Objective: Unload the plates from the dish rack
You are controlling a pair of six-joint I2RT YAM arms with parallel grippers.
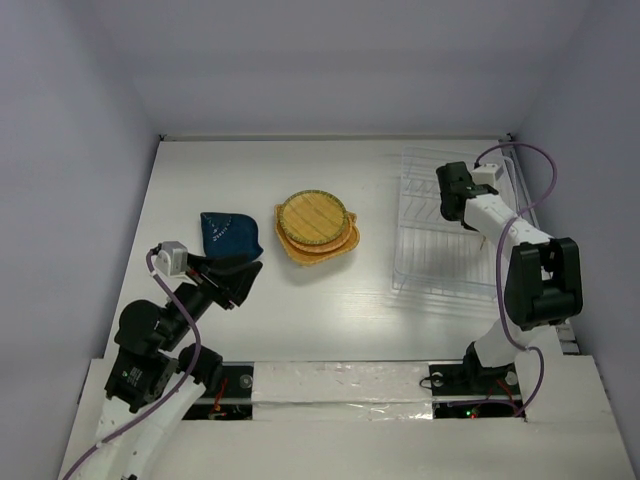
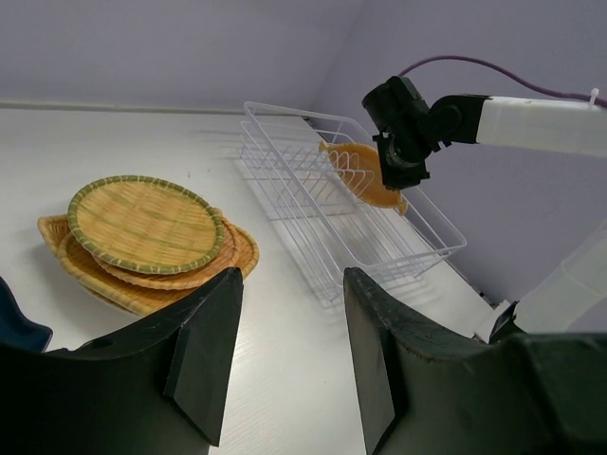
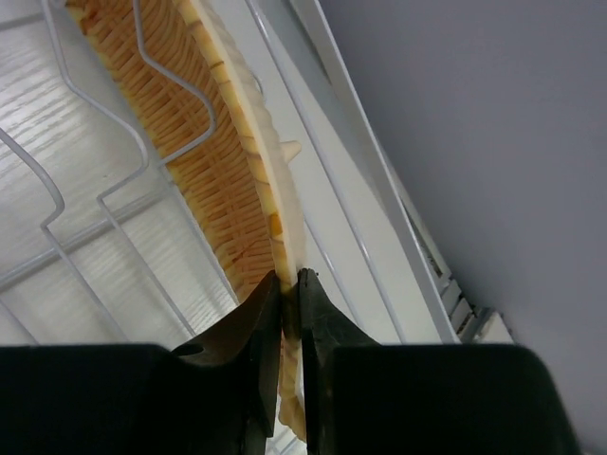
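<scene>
Standing on edge in the dish rack [image 2: 313, 213], at the right of the worktop [image 1: 330, 320] – one pointed-oval plate [image 2: 365, 171]. Gripping that plate's rim in the right pincer [image 3: 290, 313], jaws closed to a sliver on it. Running long axis roughly far to near. Lying stacked mid-worktop, other plates [image 2: 142, 227] – and hovering near left, left pincer [image 2: 289, 284] spread wide, empty.

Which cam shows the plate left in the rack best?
Left wrist: the plate shows nearly whole, standing in the dish rack, the right hand on its edge. Right wrist: only its rim, close up, pinched. Top external: the hand hides it.
</scene>
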